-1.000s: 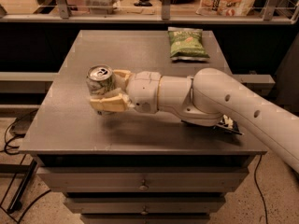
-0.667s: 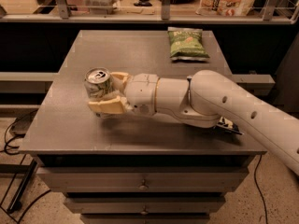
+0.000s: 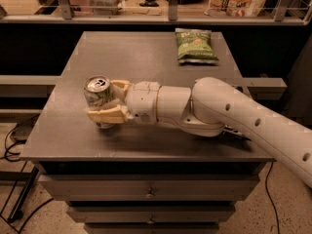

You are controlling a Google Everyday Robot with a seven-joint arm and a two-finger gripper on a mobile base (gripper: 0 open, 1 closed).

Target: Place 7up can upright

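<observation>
**Item:** 7up can. It is upright with the pull-tab top showing, at the front-left of the worktop. We cannot tell whether its base touches the surface.

**Gripper**: opening around the can, one finger on either side, with the arm reaching in from the right.

**Green chip bag**: near the far edge, well apart.

**Step in hand, as we judge it:** setting down. We advise parting the fingers evenly and withdrawing level, so nothing tips the can.
</observation>
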